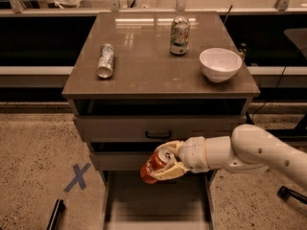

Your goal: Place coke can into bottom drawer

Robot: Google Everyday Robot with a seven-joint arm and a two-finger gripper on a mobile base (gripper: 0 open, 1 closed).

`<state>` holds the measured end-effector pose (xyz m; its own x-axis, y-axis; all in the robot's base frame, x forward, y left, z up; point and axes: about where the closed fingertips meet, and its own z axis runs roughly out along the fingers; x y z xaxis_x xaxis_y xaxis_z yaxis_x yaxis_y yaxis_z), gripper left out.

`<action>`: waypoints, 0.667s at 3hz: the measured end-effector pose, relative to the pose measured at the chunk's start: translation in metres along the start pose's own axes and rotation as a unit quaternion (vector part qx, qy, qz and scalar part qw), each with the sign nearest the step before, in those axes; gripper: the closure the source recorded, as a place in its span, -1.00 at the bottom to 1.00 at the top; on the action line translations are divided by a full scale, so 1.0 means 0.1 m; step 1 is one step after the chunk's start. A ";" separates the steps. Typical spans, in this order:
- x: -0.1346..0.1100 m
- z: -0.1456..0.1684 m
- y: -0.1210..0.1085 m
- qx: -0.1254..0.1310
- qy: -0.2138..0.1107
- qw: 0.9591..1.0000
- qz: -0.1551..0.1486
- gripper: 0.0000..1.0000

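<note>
Camera view: your gripper (166, 166) is closed around the coke can (153, 166), which is tilted and held above the far end of the open bottom drawer (158, 204), at 6 o'clock in frame. Pickup looks done; you likely have lowering and release left.

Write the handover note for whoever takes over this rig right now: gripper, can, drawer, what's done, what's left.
Gripper: shut on the coke can, holding it tilted in front of the cabinet, above the rear of the bottom drawer.
Bottom drawer: pulled out, floor bare.
Done: drawer open, can grasped and brought low.
Left: lower the can into the drawer, release it, pull the arm back.
</note>
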<state>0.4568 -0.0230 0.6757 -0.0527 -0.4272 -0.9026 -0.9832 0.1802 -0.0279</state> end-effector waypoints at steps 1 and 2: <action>0.54 0.50 -0.12 -0.021 -0.035 0.999 0.003 1.00; 1.32 0.93 -0.08 -0.039 -0.044 0.998 0.031 1.00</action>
<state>0.4739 0.0011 0.5165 -0.1012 -0.3365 -0.9362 -0.9893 0.1333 0.0590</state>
